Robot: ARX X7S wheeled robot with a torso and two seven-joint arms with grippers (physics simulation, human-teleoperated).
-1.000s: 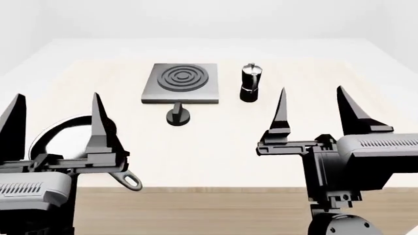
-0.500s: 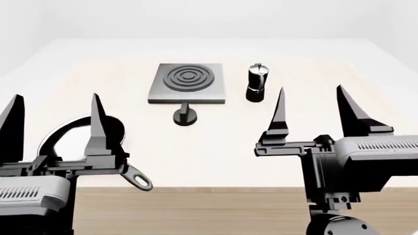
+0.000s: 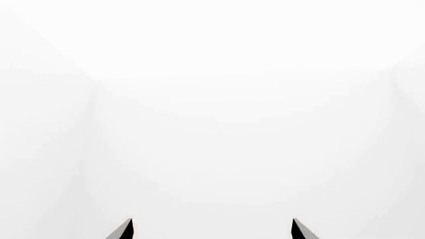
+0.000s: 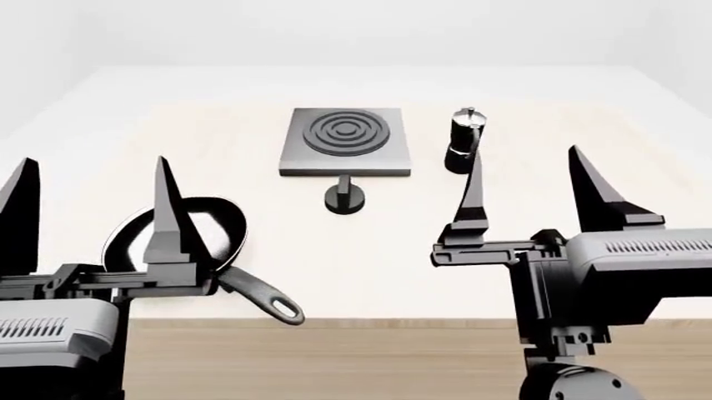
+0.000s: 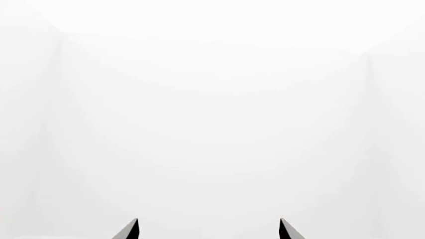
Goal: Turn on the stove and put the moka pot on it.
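Both arms are raised at the bottom of the head view, clear of every object, which suits a start position before any reach. Your left end effector (image 4: 89,204) stands at lower left with its two fingers spread apart and nothing between them; your right end effector (image 4: 525,192) at lower right is likewise spread and empty. Both wrist views show only fingertips against blank white, so they give you no guidance on the targets yet. The stove (image 4: 345,141) lies flat at upper centre of the head view, burner rings up, and its knob (image 4: 345,198) sits apart just below it in the frame, facing you for access. The moka pot (image 4: 465,142) stands upright just right of the stove, not touching it, so a short sideways transfer should place it. A frying pan (image 4: 217,229) rests on the counter (image 4: 368,267) at lower left, partly behind your left fingers; keep clear of it. Judged from this layout, no step is complete: address the knob first.
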